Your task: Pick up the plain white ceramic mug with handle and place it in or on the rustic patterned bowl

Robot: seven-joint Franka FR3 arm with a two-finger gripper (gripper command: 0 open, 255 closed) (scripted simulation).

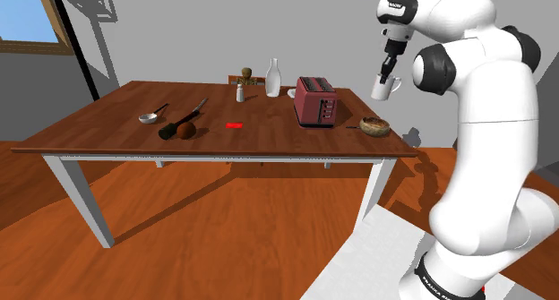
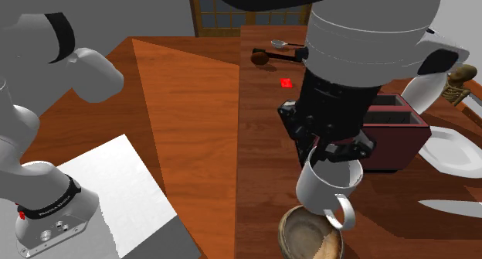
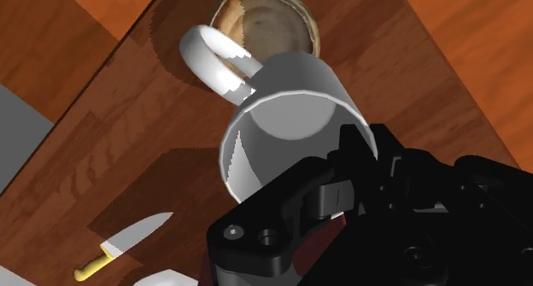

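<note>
white mug [image 1: 386, 89] hangs tilted in the air, handle down, roughly over the brown bowl [image 1: 375, 125] | bowl near table [image 1: 116, 119] edge, shoulder view's right | gripper [image 2: 337, 152] pinching mug rim, leaving its base free to lower | judged: release pending
</note>
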